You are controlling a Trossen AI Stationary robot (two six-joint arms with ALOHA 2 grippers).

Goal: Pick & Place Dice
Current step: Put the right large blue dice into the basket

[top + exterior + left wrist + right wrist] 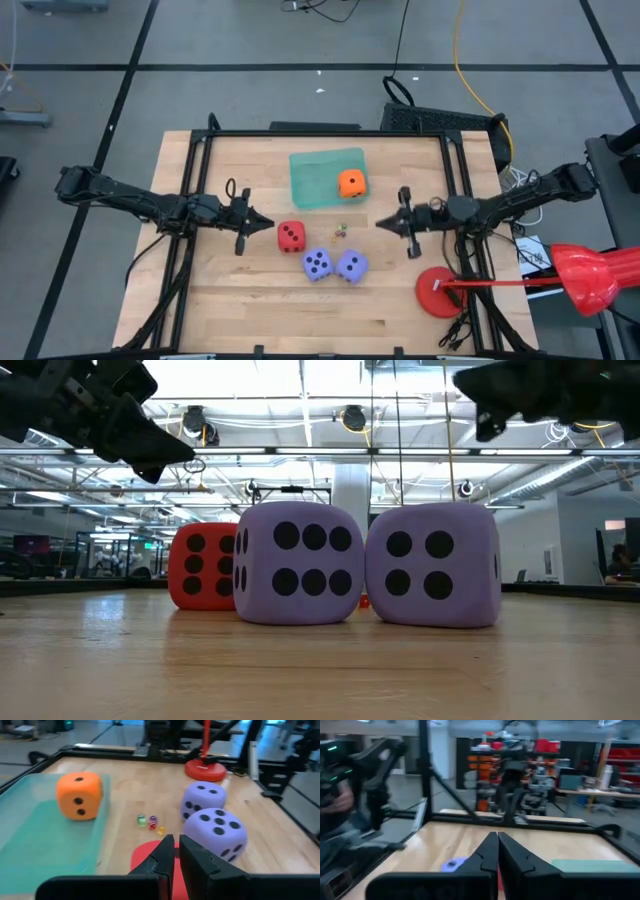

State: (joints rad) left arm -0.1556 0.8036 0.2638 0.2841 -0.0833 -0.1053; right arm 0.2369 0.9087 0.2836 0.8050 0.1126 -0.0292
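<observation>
An orange die (pixel 351 183) sits in a green tray (pixel 315 170) at the table's far middle. The red die (pixel 291 236) and two purple dice (pixel 317 264) (pixel 351 266) rest on the wood nearer the front. My left gripper (pixel 268 226) hovers just left of the red die (pixel 142 860), pointing at it, with only a narrow slit between its fingers and nothing between them. My right gripper (pixel 380 222) hangs shut above the table, right of the dice and pointing left. Both grippers are above the dice in the low view (pixel 185 455) (pixel 480 425).
Several tiny coloured dice (pixel 340 230) lie between the red die and the tray. A red round stand base (pixel 440 292) sits at the near right corner. Black frame rails (pixel 325 133) border the table.
</observation>
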